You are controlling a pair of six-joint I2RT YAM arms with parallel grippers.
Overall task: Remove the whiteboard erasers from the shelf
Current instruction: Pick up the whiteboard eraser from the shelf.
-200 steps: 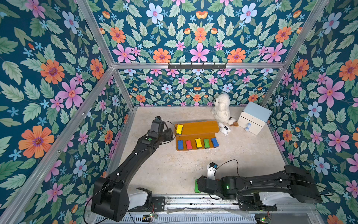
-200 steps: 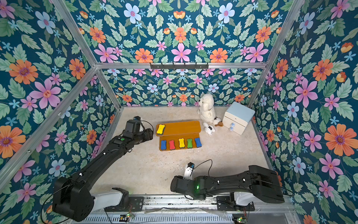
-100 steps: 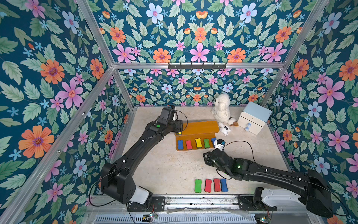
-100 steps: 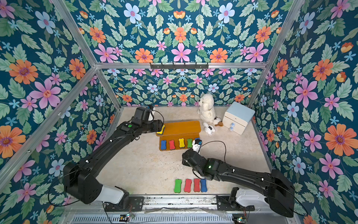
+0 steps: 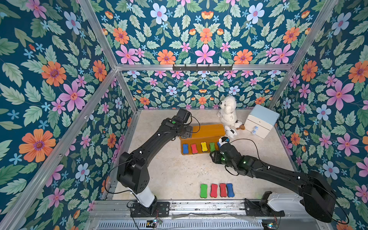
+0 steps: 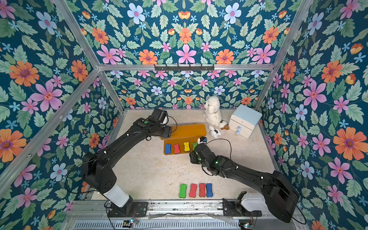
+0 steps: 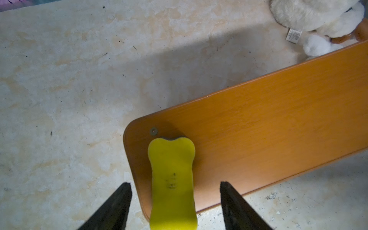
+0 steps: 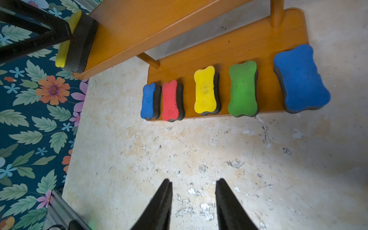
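With our left claw (image 7: 175, 185) open and the yellow eraser (image 7: 172, 169) lying between its jaws, on the shelf (image 7: 258, 129) corner, we should close gently on its middle and lift straight up, while the right claw (image 8: 193, 180) hangs open and empty.

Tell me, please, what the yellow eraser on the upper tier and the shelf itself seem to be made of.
Yellow eraser: probably foam, matte top with soft rounded edges, over a dark felt-like layer shown by the right wrist view. Shelf: wood or wood-look laminate, I cannot tell which; orange-brown, with fine grain lines and a soft sheen.
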